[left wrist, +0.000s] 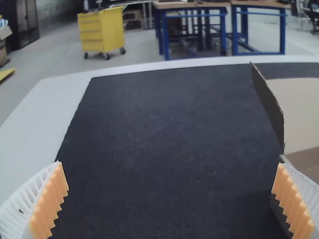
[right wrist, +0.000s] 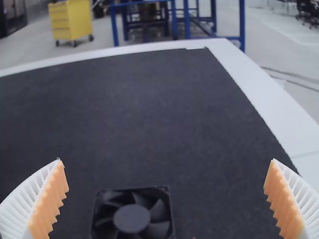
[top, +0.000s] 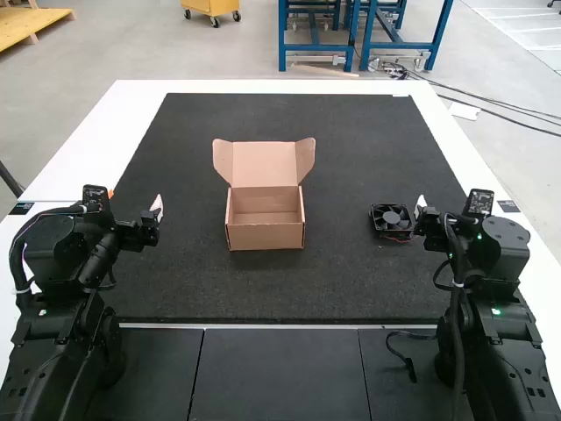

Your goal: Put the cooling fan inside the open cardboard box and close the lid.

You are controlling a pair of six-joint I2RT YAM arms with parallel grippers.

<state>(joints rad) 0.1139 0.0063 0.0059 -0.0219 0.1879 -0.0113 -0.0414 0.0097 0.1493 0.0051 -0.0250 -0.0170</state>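
The small black square plastic cooling fan (top: 392,217) lay flat on the coarse black mat (top: 351,140), right of centre in the high view, just before my right claw (right wrist: 164,172), which was spread wide. Light and stiff, I judged, with delicate blades: grip the frame's opposite edges. The open brown cardboard box (top: 265,210) stood mid-frame, thin-walled. My left claw (left wrist: 169,169) gaped empty too

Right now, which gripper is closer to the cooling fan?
Right. The open right gripper sits just beside the cooling fan; the left gripper is far off, on the other side of the cardboard box.
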